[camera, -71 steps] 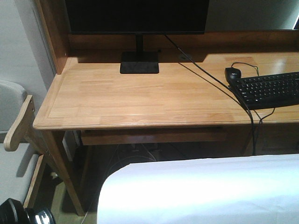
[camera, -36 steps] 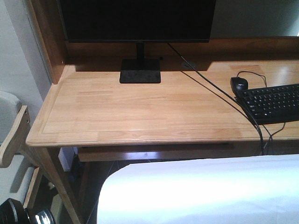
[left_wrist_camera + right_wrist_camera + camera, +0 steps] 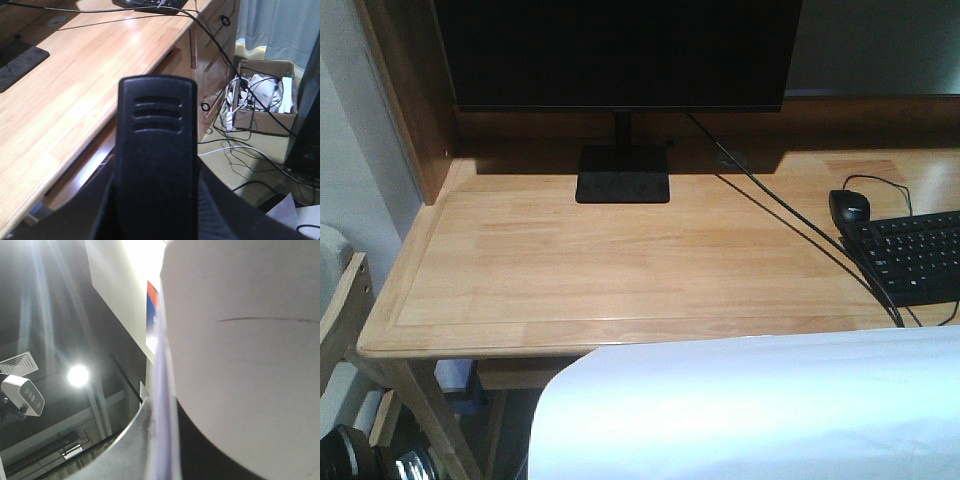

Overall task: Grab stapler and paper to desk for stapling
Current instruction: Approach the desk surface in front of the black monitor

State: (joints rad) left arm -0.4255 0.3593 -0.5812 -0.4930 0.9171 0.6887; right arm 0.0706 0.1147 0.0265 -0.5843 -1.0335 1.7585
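Left wrist view: stapler [image 3: 156, 150] pinched between left fingers [image 3: 222, 212]; right fingers' state unclear.

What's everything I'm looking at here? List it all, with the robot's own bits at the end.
desk: one, light wood, middle of the front view
monitor: one, black, at the desk's back
keyboard: one, black, desk's right side
mouse: one, black, behind the keyboard's left corner
cables: at least two, black, crossing the desk
chair: one, pale wood arm, left of the desk
cardboard box: one, brown, on the floor, full of wires
paper: white, sheet count unclear, held up before the desk
stapler: one, black, held beside the desk
left gripper: dark, apparently closed on the stapler
right gripper: dark, apparently closed on the paper
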